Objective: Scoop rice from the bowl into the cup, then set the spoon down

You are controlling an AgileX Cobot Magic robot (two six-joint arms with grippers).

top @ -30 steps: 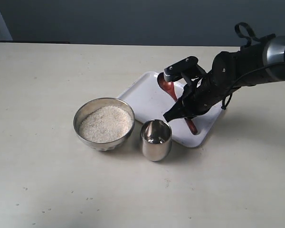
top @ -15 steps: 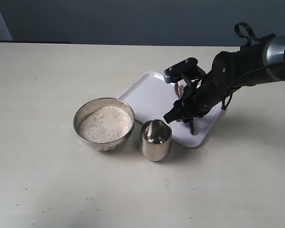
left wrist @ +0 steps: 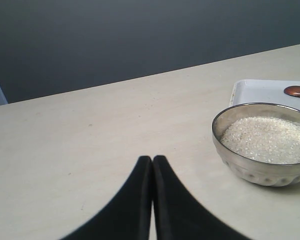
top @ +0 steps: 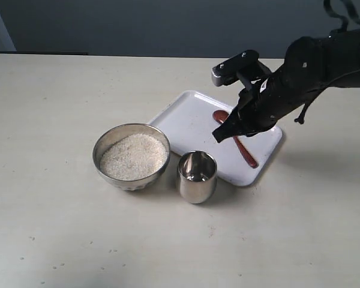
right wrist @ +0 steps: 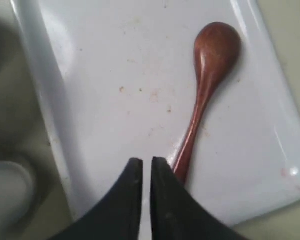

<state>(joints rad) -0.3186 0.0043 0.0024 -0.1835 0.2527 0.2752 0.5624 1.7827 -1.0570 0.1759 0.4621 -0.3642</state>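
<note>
The beige table is carrying a glossy white tray, where the right arm is hiding the middle of the slim reddish wooden spoon lying flat. The ribbed steel bowl is holding grainy rice beside the shiny cup. The right gripper and the left gripper are each pinching together on nothing

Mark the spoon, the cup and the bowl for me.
spoon (right wrist: 217,42), right wrist view, on its oval head.
cup (top: 197,180), exterior view, on its side wall.
bowl (left wrist: 255,172), left wrist view, on its ribbed outer wall.
</note>
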